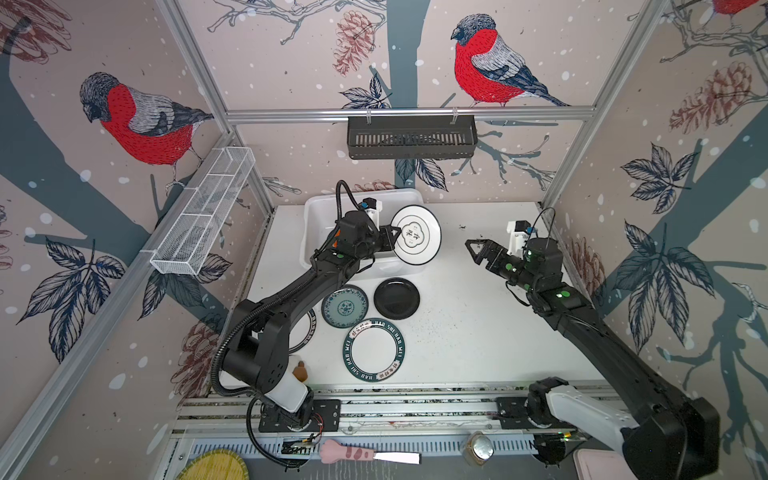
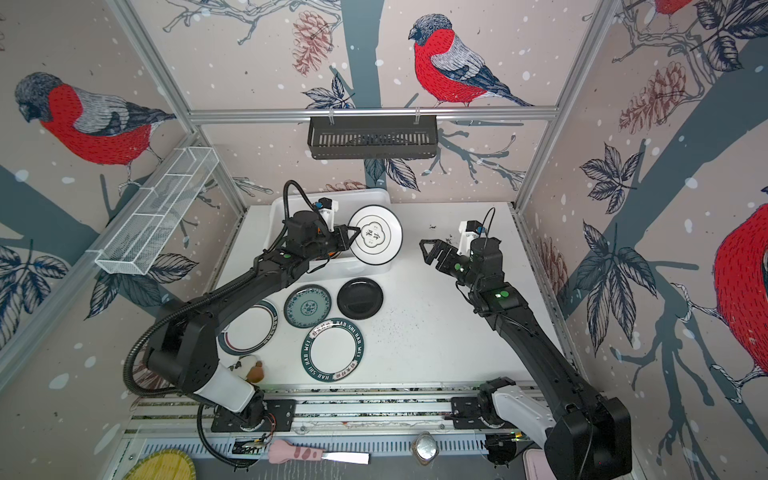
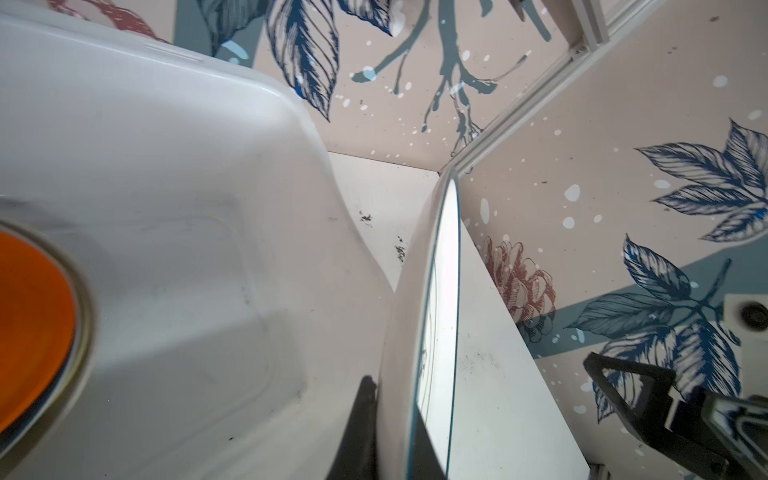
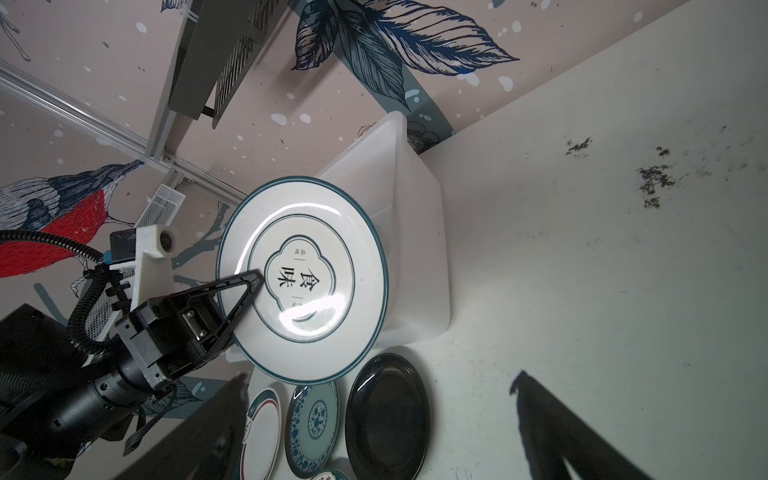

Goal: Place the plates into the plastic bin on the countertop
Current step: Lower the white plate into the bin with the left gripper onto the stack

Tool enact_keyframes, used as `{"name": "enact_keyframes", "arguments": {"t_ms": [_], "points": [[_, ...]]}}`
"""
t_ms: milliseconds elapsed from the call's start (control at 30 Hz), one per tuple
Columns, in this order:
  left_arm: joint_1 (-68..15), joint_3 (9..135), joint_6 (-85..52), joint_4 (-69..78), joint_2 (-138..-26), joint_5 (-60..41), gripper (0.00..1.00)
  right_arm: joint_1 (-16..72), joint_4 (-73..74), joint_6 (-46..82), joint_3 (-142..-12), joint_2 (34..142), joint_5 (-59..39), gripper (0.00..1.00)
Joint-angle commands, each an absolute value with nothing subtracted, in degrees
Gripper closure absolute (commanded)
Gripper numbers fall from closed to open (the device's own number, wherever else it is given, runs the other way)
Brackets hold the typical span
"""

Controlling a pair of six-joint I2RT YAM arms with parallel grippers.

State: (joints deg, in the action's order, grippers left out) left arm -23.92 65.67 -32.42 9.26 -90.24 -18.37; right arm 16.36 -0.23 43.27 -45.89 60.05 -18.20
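Closest to the cam is the right arm's black elbow [image 1: 673, 440], lower right of frame. Its right gripper [image 1: 471, 251] hangs mid-right w/ jaws spread wide, nothing in em. My left gripper [image 1: 392, 237] is clamped tight on the rim of a white plate [image 1: 424, 249], centre of frame, tipped up on edge over the right end of the plastic bin [image 1: 322, 208]. Plate's glossy white w/ a thin teal rim line, a teal ring further in and a clover-shaped frame round two black Chinese chars. Left wrist cam shows an orange plate [image 3: 33, 316] lying in the bin. On the countertop [image 1: 478, 324] below the bin: black plate [image 1: 396, 298], teal patterned plate [image 1: 345, 306], lettered-rim plate [image 1: 374, 349], + a fourth plate [image 2: 249, 328] half under my left arm.
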Motion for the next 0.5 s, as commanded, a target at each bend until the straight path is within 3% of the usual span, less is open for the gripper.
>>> {"name": "enact_keyframes", "arguments": {"t_ms": [0,467], "points": [[-21.2,65.3,-30.2,7.8,-88.6,-14.8,1.00,16.1,0.4,42.4,-45.4,59.5,-17.9,0.00],[-7.3,64.0,-29.4,6.1,-92.3,-13.3,1.00,14.9,0.1,41.7,-41.7,56.4,-15.3,0.00]]}}
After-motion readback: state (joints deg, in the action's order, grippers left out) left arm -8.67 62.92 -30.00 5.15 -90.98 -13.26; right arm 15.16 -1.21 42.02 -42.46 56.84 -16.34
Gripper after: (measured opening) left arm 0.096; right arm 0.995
